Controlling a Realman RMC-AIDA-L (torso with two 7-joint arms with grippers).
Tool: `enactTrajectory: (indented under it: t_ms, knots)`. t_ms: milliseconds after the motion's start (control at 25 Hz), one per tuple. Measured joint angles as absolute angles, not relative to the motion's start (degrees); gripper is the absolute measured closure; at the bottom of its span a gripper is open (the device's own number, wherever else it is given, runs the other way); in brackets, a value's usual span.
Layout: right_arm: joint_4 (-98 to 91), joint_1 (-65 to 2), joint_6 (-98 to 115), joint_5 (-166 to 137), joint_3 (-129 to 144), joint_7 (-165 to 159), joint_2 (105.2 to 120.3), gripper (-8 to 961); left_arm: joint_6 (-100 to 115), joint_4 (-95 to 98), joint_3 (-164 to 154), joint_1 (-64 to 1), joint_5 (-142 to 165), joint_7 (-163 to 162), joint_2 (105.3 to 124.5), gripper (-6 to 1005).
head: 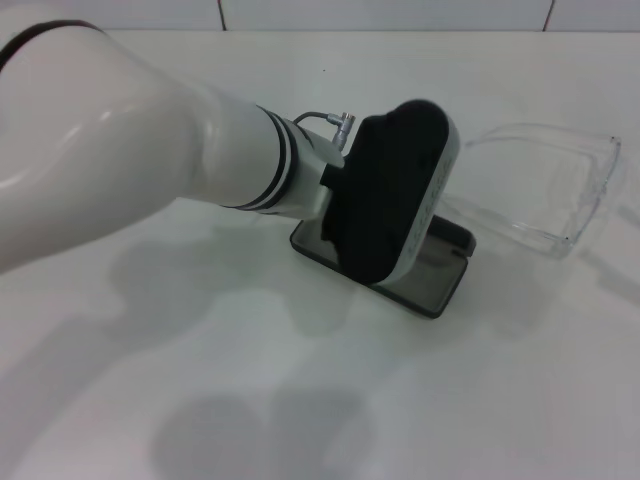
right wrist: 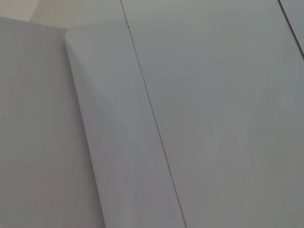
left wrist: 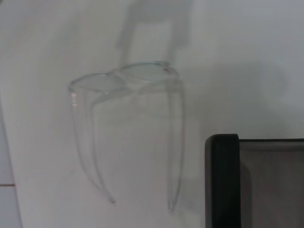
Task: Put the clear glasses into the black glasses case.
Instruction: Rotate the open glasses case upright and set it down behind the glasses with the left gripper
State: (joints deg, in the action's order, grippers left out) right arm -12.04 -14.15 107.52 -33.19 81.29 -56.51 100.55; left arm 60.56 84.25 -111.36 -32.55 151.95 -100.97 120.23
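Left hand (head: 395, 195) over black glasses case (head: 448, 283), beside clear glasses (head: 545, 190)

The left arm (head: 110, 150) is a thick, glossy white tube, broad at the near end and narrowing toward the wrist. A thin black band (head: 20, 45) curves across its upper part at the edge of the head view. At the wrist, two narrow black rings (head: 278, 165) circle the white shell. A thin grey cable (head: 318, 118) with a small metal plug loops out just past the rings. Beyond it sits a bulky, rounded black housing (head: 385, 190), matte in finish, edged on one side by a pale grey-white rim (head: 432, 195).
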Motion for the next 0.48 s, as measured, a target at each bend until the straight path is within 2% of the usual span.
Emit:
enactTrajectory:
  t_ms: [480]
  knots:
    - [-12.0, -13.3, 108.9, -32.9, 81.3, -56.0, 100.48, 80, 62.0, 90.8, -114.0, -30.9, 161.6, -124.9, 120.2, 796]
